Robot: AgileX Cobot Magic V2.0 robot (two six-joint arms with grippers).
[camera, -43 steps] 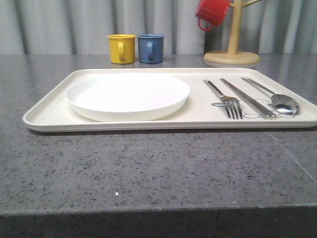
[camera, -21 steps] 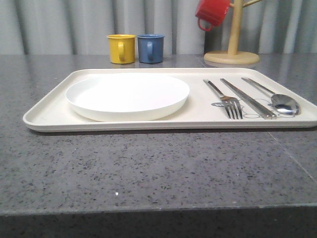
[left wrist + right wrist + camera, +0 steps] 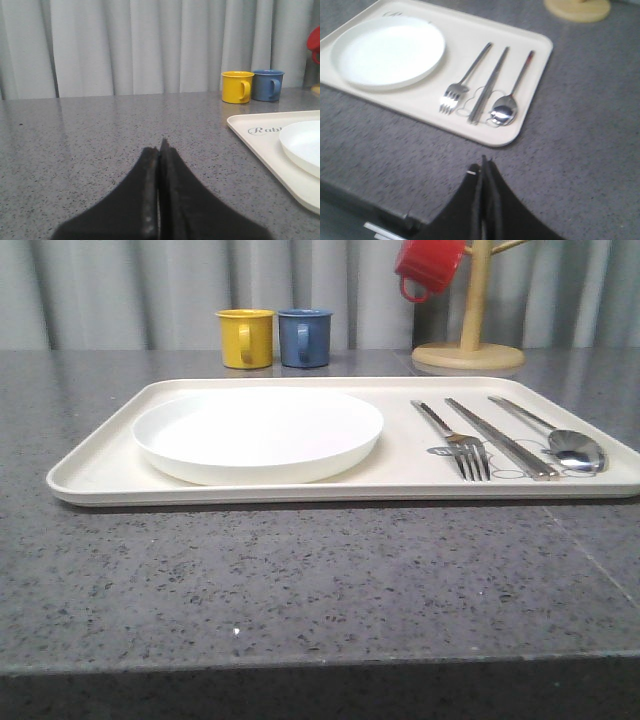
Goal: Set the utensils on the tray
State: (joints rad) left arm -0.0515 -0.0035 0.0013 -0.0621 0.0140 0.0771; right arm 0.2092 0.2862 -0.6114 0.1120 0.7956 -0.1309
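Note:
Three silver utensils lie side by side on the right part of the cream tray (image 3: 100,475) (image 3: 530,47): a fork (image 3: 462,443) (image 3: 465,82), a knife (image 3: 500,438) (image 3: 490,85) and a spoon (image 3: 560,440) (image 3: 512,95). My left gripper (image 3: 160,147) is shut with nothing in it, low over the bare counter to the left of the tray (image 3: 250,137). My right gripper (image 3: 484,165) is shut and empty too, above the counter near the table's front edge, short of the tray's right corner.
A round white plate (image 3: 258,432) (image 3: 387,50) fills the tray's left half. Behind the tray stand a yellow mug (image 3: 246,337) and a blue mug (image 3: 305,337). A wooden mug tree (image 3: 470,340) with a red mug (image 3: 430,267) is at the back right.

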